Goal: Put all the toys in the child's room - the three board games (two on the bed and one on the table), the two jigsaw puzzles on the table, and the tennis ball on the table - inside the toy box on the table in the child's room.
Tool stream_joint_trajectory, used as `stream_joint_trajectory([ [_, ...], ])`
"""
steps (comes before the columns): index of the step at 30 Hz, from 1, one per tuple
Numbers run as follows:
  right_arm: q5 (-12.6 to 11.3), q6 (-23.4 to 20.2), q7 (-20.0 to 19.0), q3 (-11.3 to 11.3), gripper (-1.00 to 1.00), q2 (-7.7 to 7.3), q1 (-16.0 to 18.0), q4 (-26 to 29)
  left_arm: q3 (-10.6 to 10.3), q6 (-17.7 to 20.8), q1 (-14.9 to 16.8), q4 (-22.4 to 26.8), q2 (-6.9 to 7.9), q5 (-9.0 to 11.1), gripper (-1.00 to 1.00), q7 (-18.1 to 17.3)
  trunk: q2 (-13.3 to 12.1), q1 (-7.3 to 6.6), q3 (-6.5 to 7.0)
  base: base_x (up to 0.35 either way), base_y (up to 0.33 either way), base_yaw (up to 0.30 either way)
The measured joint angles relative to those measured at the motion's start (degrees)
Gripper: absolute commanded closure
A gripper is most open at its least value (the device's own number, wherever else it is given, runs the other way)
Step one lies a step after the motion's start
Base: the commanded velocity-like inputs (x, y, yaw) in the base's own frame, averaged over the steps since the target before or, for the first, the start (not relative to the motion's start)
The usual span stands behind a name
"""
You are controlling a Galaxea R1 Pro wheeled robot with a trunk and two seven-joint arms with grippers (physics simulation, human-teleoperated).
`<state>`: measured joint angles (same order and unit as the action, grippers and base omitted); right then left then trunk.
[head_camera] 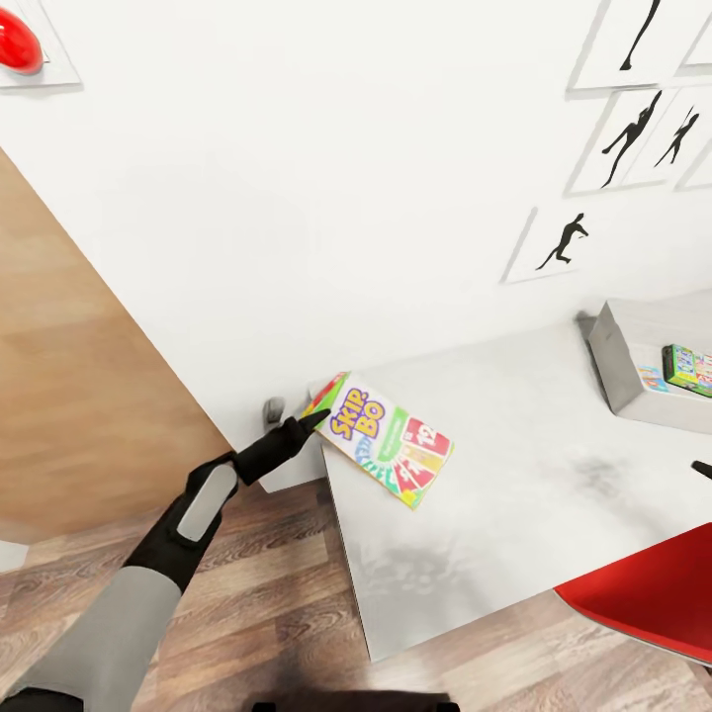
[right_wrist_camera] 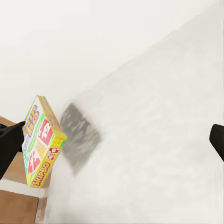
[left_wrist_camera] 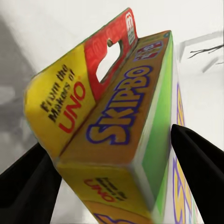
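Note:
A small yellow, green and red board game (head_camera: 386, 442), a "Skip-Bo" box, is at the left corner of the pale table (head_camera: 524, 485). My left gripper (head_camera: 316, 417) is shut on the box's near end. In the left wrist view its black fingers (left_wrist_camera: 198, 170) press both sides of the box (left_wrist_camera: 116, 140). In the right wrist view the box (right_wrist_camera: 42, 140) is tilted, with a dark shadow on the table beneath it. The grey toy box (head_camera: 615, 368) stands at the table's right end and holds a green-edged game box (head_camera: 692, 368). My right gripper (right_wrist_camera: 112, 144) is open over bare tabletop.
A red chair (head_camera: 653, 593) juts in at the lower right beside the table. A wooden door (head_camera: 79, 396) stands at the left. Black silhouette pictures (head_camera: 633, 129) hang on the white wall. Wood-plank floor (head_camera: 257, 613) lies below my left arm.

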<state>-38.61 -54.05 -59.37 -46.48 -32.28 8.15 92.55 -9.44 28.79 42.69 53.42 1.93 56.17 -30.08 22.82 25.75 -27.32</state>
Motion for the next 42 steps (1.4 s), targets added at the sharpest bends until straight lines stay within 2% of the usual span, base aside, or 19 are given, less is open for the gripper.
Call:
stream_joint_trajectory([
  [3,0.11,0.79,-1.25,-0.03,-1.0,-0.02,-0.01,0.0,-0.16,2.25,-2.58,8.41,-0.39,0.44,1.0,5.51,0.01,0.0,0.0,0.0,0.0,0.0],
  [4,0.12,0.81,-1.26,-0.03,-1.0,-0.02,-0.01,0.0,-0.15,2.21,-2.6,8.48,-0.38,0.26,1.0,5.58,0.0,0.0,0.0,0.0,0.0,0.0],
  [5,0.16,1.18,-1.74,-0.05,-1.0,-0.06,-0.01,0.0,-0.3,3.66,-3.71,12.9,-0.85,0.9,1.0,8.47,0.0,0.0,0.0,0.0,0.0,0.0],
  [7,0.18,1.34,-1.93,-0.07,-1.0,-0.06,-0.02,0.0,-0.37,4.37,-4.15,14.86,-1.23,1.19,1.0,9.73,0.0,0.0,0.0,0.0,0.0,0.0],
  [10,0.21,1.62,-2.29,-0.06,-1.0,-0.09,-0.02,0.01,-0.63,6.81,-5.09,18.92,-2.33,2.81,1.0,12.15,0.0,0.0,0.0,0.0,0.0,0.0],
  [11,0.21,1.62,-2.3,-0.06,-1.0,-0.09,-0.02,0.01,-0.62,6.79,-5.1,18.94,-2.34,2.6,1.0,12.19,0.0,0.0,0.0,0.0,0.0,0.0],
  [13,0.22,1.6,-2.43,0.06,-1.0,-0.09,-0.02,0.01,-0.72,8.7,-5.58,20.84,-2.89,3.66,1.0,13.31,0.0,0.0,0.01,0.0,0.0,0.0],
  [16,0.22,1.46,-2.58,0.25,-1.0,-0.11,-0.02,0.01,-1.15,10.9,-6.37,24.1,-3.38,4.23,1.0,14.88,0.01,0.0,0.09,0.0,0.0,0.0],
  [25,0.23,1.35,-2.65,0.35,-1.0,-0.53,-0.02,0.01,-2.88,13.12,-8.53,32.31,-3.73,5.03,1.0,17.69,0.0,0.01,0.68,-0.031,0.0,0.0],
  [42,0.23,1.32,-2.71,0.2,-1.0,-0.66,-0.02,0.01,-3.41,13.71,-9.54,37.37,-3.79,5.21,1.0,18.78,0.01,0.0,2.2,-0.169,-0.005,0.0],
])
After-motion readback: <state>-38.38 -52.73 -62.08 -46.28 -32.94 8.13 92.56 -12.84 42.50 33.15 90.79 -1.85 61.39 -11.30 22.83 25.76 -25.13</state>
